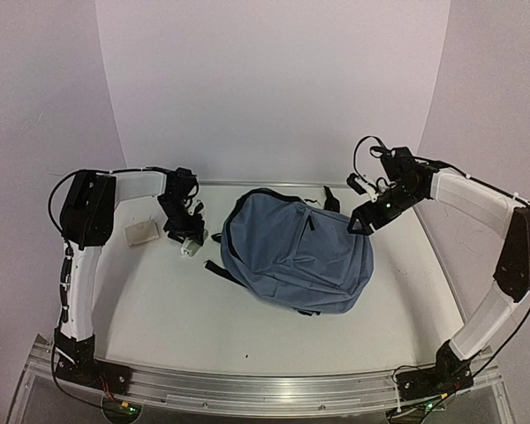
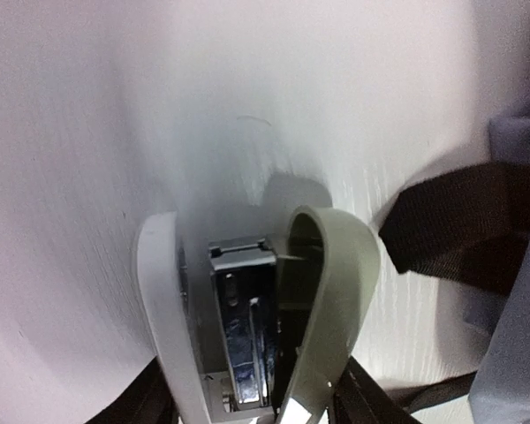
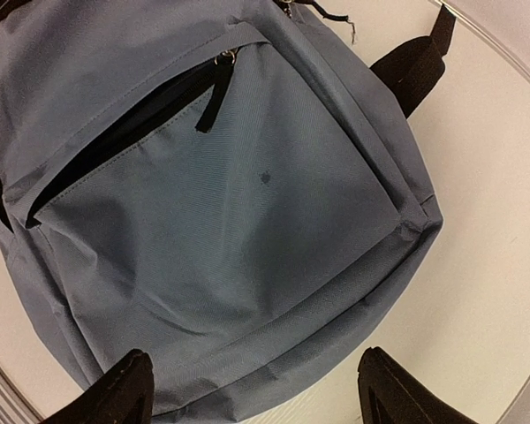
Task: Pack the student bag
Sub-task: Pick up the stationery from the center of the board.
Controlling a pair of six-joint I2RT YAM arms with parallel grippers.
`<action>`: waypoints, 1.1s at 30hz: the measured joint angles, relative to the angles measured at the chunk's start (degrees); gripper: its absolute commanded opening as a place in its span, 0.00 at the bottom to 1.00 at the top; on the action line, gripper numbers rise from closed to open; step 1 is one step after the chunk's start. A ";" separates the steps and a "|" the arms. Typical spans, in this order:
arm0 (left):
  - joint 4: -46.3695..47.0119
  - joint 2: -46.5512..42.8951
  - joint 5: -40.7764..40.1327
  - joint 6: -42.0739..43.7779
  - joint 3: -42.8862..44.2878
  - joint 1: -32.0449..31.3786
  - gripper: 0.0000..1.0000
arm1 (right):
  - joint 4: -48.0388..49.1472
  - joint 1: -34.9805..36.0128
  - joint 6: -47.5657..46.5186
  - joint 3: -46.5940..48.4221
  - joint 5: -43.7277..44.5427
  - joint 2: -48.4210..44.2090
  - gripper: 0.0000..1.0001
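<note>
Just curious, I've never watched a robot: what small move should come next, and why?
Probably lift the stapler off the table: the left tool is closing around it, and the student bag lies beside it, front pocket unzipped.

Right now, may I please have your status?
Left end effector closing on stapler. Right end effector open above student bag. Front pocket unzipped. Strap near stapler.

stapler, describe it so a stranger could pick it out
Find the big blue-grey backpack mid-table. Just left of it, under the left gripper, sits the small stapler. It alone has white and grey shells around shiny metal; the flat box further left is plain.
</note>
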 measured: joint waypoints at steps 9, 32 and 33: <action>0.08 -0.84 0.05 -3.46 -0.52 0.00 0.14 | 0.01 0.00 0.34 -0.70 -1.14 -0.54 0.78; -5.21 -21.54 0.72 -15.09 1.68 -8.98 0.11 | 7.89 8.64 20.94 4.36 -2.32 9.39 0.47; -5.34 -21.54 0.66 -15.50 1.70 -9.16 0.11 | 8.12 9.73 21.36 4.86 -1.26 10.22 0.49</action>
